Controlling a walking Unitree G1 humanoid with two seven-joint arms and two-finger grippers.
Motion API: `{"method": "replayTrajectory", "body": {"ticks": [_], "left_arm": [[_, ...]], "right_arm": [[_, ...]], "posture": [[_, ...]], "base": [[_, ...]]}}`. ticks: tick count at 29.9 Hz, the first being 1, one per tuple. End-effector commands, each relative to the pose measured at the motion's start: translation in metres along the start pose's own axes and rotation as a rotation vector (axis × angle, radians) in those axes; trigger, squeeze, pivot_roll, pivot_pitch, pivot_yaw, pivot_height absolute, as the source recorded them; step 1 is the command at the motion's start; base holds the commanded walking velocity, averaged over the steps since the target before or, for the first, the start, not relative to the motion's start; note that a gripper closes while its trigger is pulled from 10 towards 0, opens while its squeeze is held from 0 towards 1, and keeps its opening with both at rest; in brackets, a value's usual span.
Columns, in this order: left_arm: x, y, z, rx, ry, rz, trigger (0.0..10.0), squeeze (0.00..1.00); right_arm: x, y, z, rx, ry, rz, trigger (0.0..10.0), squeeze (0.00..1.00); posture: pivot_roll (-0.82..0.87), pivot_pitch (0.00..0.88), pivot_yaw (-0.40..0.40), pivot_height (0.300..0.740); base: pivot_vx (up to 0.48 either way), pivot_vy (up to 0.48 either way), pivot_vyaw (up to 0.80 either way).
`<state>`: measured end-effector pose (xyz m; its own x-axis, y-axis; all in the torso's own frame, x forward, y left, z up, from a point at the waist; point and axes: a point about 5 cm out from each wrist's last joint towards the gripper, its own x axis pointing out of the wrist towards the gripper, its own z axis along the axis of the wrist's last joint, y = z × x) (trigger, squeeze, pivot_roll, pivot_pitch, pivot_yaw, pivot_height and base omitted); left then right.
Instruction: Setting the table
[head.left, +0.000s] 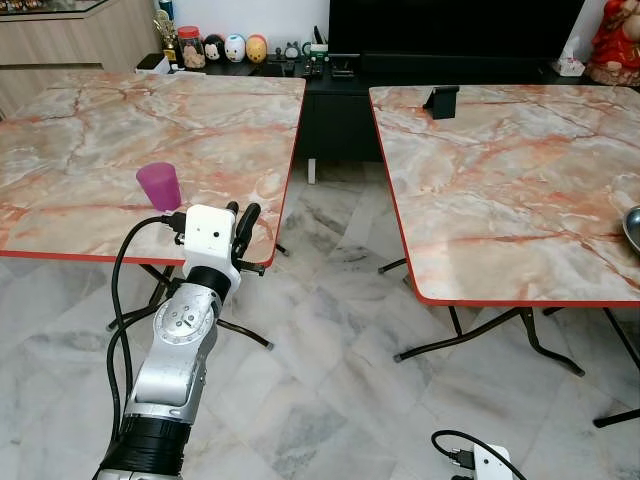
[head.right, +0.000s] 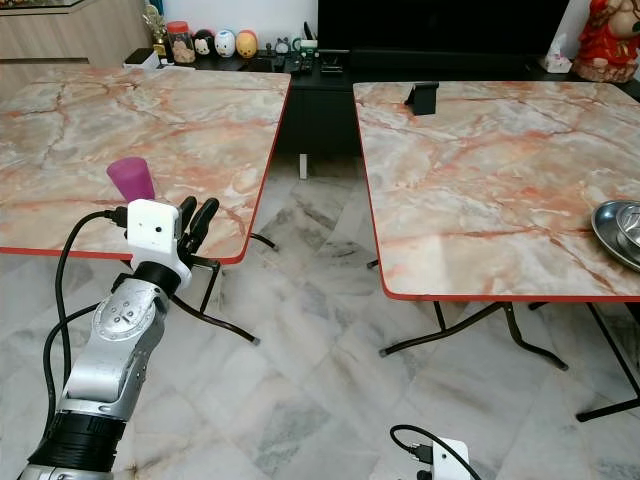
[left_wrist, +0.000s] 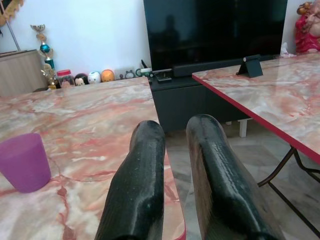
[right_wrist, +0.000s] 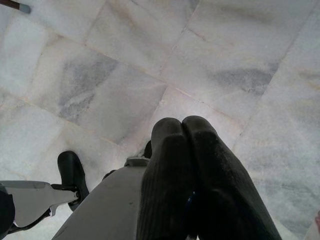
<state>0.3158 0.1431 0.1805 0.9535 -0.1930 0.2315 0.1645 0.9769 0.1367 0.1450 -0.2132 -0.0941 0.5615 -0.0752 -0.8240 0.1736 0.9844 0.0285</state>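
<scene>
Left pincer (head.left: 243, 219): slightly parted, empty, at bench (head.left: 80, 150) edge beside purple cup (head.left: 159, 186). Risk: sideways reach tips cup. Right pincer (right_wrist: 187, 131): closed, empty, idle.

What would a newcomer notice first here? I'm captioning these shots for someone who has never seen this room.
Two marble-patterned tables with red edges, the left table and the right table, split by a strip of floor. A purple cup stands near the left table's front edge, with the left gripper raised just beside it, empty. A metal dish sits at the right table's far right.
</scene>
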Motion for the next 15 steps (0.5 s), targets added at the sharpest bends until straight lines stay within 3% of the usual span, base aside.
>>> {"method": "replayTrajectory", "body": {"ticks": [1, 15], "left_arm": [[0.0005, -0.0011, 0.0024, 0.016, -0.009, -0.004, 10.0, 0.0], [0.0005, -0.0011, 0.0024, 0.016, -0.009, -0.004, 10.0, 0.0]], "right_arm": [[-0.0006, -0.0023, -0.0005, -0.002, -0.003, -0.006, 10.0, 0.0], [-0.0006, -0.0023, -0.0005, -0.002, -0.003, -0.006, 10.0, 0.0]], "posture": [[0.04, 0.0, -0.024, 0.74], [0.04, 0.0, -0.024, 0.74]], "base": [[0.0, 0.0, 0.0], [0.0, 0.0, 0.0]]}}
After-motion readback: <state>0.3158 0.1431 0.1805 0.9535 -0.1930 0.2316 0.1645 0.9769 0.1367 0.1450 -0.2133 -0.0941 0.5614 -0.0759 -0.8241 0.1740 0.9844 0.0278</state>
